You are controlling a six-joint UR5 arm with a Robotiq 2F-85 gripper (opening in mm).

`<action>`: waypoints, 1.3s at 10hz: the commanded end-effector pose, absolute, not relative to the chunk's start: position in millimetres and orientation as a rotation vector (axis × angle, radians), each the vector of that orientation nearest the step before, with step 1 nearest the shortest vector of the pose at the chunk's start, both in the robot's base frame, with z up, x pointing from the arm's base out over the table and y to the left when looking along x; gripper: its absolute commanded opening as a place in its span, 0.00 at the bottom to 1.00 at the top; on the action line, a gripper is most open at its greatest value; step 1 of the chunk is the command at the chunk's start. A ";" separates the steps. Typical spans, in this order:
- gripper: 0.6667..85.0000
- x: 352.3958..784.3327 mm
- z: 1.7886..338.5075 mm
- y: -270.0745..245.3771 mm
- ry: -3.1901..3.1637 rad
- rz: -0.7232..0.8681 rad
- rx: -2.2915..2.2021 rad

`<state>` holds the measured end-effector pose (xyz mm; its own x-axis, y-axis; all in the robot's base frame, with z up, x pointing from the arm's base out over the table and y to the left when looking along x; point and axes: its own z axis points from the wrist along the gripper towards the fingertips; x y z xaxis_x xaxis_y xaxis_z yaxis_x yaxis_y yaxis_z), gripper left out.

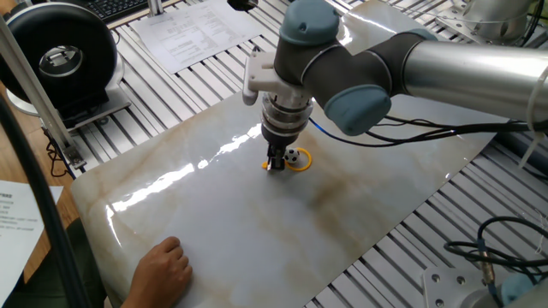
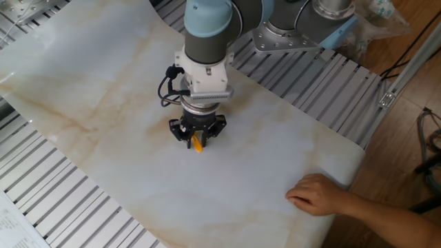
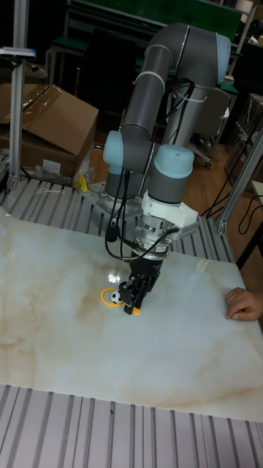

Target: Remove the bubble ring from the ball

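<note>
The yellow-orange bubble ring lies flat on the marble board, with the small black-and-white ball inside its hoop. My gripper points straight down beside the ball, its fingers shut on the ring's short handle. The handle tip pokes out below the fingertips. In the other fixed view the gripper hides the hoop and the ball.
A person's hand rests on the board's edge. A black round device and papers lie beyond the marble board, on the slatted aluminium table. Cables hang off the arm.
</note>
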<state>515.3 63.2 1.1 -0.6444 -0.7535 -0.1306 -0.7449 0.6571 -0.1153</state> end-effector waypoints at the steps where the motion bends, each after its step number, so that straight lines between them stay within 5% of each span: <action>1: 0.40 516.0 0.3 65.7 2.712 -0.052 -1.202; 5: 0.39 516.2 -0.7 71.0 2.709 -0.020 -1.182; 8: 0.18 512.7 2.0 66.7 2.734 -0.001 -1.126; 13: 0.01 509.8 20.5 62.2 2.795 -0.020 -1.046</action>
<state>511.6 63.7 8.9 -0.7137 -0.6846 -0.1484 -0.6815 0.7276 -0.0792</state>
